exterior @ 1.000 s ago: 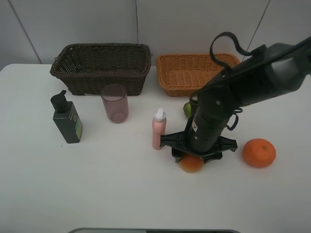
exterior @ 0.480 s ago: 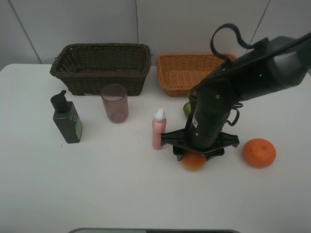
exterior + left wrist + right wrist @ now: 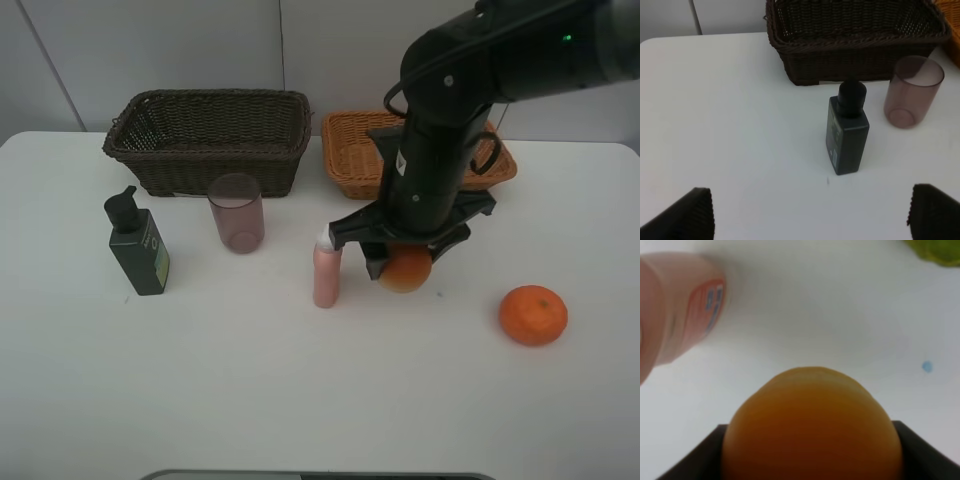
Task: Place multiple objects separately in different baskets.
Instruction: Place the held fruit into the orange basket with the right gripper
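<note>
The right arm [image 3: 440,150] hides part of the light basket [image 3: 352,182], one o'clock on the desk [image 3: 250,380]; the green fruit [image 3: 940,249] is cropped, blurred.

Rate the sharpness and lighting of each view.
Exterior high: sharp, evenly lit, shadows faint. Left wrist: dark green pump bottle crisp, left gripper fingers in the corners soft-edged. Right wrist: red-orange round fruit and slim pink white-capped bottle both out of focus.
</note>
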Action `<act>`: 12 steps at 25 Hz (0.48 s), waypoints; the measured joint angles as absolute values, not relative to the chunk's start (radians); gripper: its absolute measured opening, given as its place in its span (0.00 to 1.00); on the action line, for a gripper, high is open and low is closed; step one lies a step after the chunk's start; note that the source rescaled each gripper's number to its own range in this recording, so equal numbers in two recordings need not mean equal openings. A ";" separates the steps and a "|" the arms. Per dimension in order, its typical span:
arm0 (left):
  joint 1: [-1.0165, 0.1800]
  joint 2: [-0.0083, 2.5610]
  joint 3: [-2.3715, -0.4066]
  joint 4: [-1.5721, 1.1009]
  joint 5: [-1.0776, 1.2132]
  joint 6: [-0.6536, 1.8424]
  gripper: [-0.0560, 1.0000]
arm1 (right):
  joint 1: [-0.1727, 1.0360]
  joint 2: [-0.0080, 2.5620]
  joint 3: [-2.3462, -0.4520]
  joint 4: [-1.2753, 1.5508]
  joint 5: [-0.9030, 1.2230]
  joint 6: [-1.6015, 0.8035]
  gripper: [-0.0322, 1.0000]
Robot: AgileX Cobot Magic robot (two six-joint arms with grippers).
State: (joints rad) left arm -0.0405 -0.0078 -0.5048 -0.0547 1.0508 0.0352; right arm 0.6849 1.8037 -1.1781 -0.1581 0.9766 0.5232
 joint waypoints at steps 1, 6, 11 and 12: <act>-0.041 -0.008 -0.505 -0.055 1.051 0.035 1.00 | 0.668 1.804 -1.196 -0.158 0.990 0.503 0.03; -0.041 -0.008 -0.505 -0.055 1.051 0.035 1.00 | 0.605 1.804 -1.275 -0.159 1.022 0.427 0.03; -0.041 -0.008 -0.505 -0.055 1.051 0.035 1.00 | 0.514 1.813 -1.378 -0.158 1.029 0.354 0.03; -0.041 -0.008 -0.505 -0.055 1.051 0.035 1.00 | 0.476 1.841 -1.425 -0.160 1.029 0.330 0.03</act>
State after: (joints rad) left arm -0.0405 -0.0078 -0.5048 -0.0547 1.0508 0.0352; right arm 0.4760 1.8414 -1.4249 -0.1596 1.0288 0.3297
